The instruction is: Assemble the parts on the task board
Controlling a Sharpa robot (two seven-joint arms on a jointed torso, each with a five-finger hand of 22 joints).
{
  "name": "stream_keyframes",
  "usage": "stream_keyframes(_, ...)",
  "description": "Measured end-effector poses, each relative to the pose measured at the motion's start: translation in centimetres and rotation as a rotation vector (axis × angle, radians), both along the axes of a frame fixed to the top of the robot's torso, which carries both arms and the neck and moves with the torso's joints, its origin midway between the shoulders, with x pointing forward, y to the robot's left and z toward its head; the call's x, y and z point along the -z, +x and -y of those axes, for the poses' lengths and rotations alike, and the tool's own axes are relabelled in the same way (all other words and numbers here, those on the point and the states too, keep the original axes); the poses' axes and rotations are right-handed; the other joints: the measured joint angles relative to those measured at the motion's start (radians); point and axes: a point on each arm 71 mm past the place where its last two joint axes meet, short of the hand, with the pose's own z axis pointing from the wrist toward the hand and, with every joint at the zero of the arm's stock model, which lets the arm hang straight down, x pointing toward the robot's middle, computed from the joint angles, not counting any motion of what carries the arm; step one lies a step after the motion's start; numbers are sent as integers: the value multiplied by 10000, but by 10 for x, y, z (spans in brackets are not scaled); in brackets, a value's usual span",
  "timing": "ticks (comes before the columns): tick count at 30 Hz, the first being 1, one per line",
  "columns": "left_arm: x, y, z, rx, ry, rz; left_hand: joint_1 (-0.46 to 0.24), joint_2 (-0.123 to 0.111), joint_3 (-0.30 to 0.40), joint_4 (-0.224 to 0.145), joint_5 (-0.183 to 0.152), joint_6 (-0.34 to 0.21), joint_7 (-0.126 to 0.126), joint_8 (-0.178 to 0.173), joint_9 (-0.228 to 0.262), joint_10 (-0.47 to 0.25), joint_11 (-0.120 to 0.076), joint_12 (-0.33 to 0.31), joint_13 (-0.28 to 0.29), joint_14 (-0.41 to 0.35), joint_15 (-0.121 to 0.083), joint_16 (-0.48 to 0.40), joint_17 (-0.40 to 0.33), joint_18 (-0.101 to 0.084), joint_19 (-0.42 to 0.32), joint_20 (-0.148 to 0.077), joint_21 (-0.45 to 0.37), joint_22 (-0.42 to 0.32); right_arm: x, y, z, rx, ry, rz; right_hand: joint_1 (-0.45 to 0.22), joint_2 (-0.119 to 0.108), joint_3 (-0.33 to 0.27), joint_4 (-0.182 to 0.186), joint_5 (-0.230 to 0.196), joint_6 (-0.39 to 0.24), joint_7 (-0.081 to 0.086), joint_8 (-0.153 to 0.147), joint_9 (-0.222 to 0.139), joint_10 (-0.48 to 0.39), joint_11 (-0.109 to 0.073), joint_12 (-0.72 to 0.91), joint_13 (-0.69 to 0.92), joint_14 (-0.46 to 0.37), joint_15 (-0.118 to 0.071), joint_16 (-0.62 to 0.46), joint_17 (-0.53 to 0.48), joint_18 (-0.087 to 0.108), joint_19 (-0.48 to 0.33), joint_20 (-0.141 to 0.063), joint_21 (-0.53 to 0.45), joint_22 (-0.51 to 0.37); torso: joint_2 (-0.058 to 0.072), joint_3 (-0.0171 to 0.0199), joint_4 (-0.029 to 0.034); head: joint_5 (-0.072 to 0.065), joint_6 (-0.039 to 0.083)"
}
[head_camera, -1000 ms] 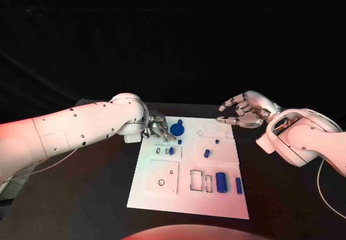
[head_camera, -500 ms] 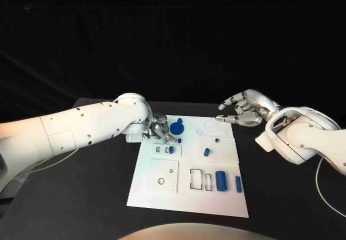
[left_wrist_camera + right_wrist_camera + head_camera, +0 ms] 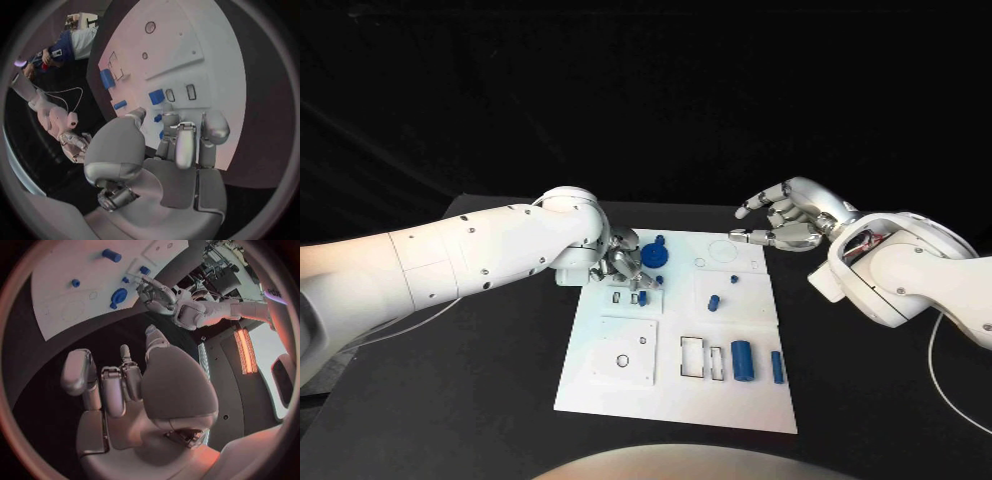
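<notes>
- Fingers [image 3: 620,262] of the left hand [image 3: 623,264] were bunched together and pointed down over the left part of the task board [image 3: 678,400], close beside a small blue part [image 3: 642,297] standing in a slot; whether they had hold of anything, I could not tell.
- From the left wrist view, the same fingers [image 3: 186,145] curled forward over the board [image 3: 212,65], with a blue piece [image 3: 158,118] just past their tips.
- Over on the other side, the right hand [image 3: 786,222] hung above the black table [image 3: 473,400] just off the board's far right corner, fingers apart and loosely curved, holding nothing.
- From the right wrist view, that hand [image 3: 134,385] was clear of the board [image 3: 69,270], nothing between its fingers.
- A round blue disc part [image 3: 655,257] sat near the board's far edge, just beside the left hand.
- Two small blue pegs [image 3: 714,303] stood near the board's middle.
- A blue cylinder [image 3: 741,362] and a thin blue bar [image 3: 776,368] lay side by side toward the near right part of the board.
</notes>
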Motion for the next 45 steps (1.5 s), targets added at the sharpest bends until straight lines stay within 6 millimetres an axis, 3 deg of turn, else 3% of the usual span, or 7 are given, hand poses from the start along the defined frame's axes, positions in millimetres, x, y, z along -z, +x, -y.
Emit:
stream_keyframes(5,2,-1,1,39,29,-78,0,0,0,0,0,-32,-31,36,26,0,0,0,-11,0,0,0,0,0,0,0,0,0,0,0,0,0,-1,-11,0,0,0,0,0,0,0,0,0,0,0,0,0,0,0,0,0,-1,-35,-36,-56,-26,2,0,-5,-8,-6)
stream_keyframes(11,3,-1,1,51,64,-196,161,161,2,-2,42,-32,-32,36,86,0,0,0,-19,0,0,0,-1,0,-1,0,0,7,0,0,-1,3,-5,-25,0,0,0,0,0,0,0,0,10,0,0,0,-1,0,0,0,-1,-1,-36,-35,-56,-26,3,5,-8,-11,-24)
stream_keyframes(39,9,-5,1,172,27,-915,664,293,175,-55,110,-102,-30,31,195,-72,-1,-48,-108,-1,1,0,-2,1,-1,1,0,23,3,2,-3,11,-41,-66,55,54,1,-1,0,0,0,40,18,1,0,0,-2,0,0,0,6,-2,-35,-35,-56,-25,-2,6,-3,-4,-25)
stream_keyframes(45,9,-5,1,137,-25,-1001,1048,434,454,-57,138,-160,-45,31,252,-72,-1,-48,-151,0,1,0,-2,0,-1,1,0,32,3,2,-3,14,-50,-78,55,53,1,-1,0,0,0,40,17,1,0,0,1,0,0,0,6,-2,-35,-35,-56,-25,-1,6,-3,3,-24)
